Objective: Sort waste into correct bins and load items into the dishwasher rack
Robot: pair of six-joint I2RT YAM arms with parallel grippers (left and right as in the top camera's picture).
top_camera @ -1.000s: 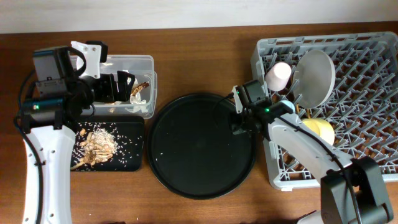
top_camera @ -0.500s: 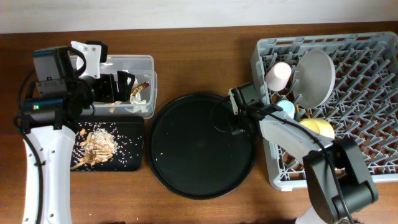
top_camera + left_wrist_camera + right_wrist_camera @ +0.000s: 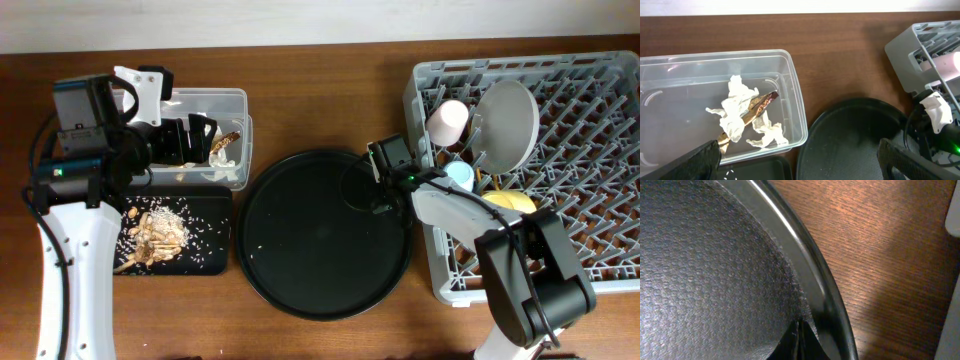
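Left claw (image 3: 799, 150) hangs wide open with nothing in it, one finger at each bottom corner of its wrist view. It's over the clear tub (image 3: 795, 95), which sits at about 10 o'clock on the desk (image 3: 330, 90). The crumpled white tissue (image 3: 737, 112) lies in the tub, with the brown wrapper scrap (image 3: 760, 104) slanting across it.

Right at the tub's 6 o'clock is the shallow black tray (image 3: 215, 250), touching it or nearly so. It has the food scraps (image 3: 155, 230) piled toward its 9 o'clock half, with rice-like grains scattered around them.

The big round black tray (image 3: 325, 260) takes up the middle of the desk. The right claw (image 3: 799, 335) is down at its rim, around 2 o'clock on the tray. In the wrist view the fingers are pinched together to a point, just inside the raised edge. Nothing shows between them, and it's hard to say if the tips actually touch the tray floor.

The dishwasher rack (image 3: 600, 150) fills the 3 o'clock side of the desk. In it, the pink cup (image 3: 447, 120) is near the 10 o'clock corner and the plate (image 3: 505, 125) stands on edge just beside it. The blue cup (image 3: 460, 175) is at the pink one's 6 o'clock. The yellow bowl (image 3: 512, 207) is a bit further toward 5 o'clock, partly hidden by the right arm.
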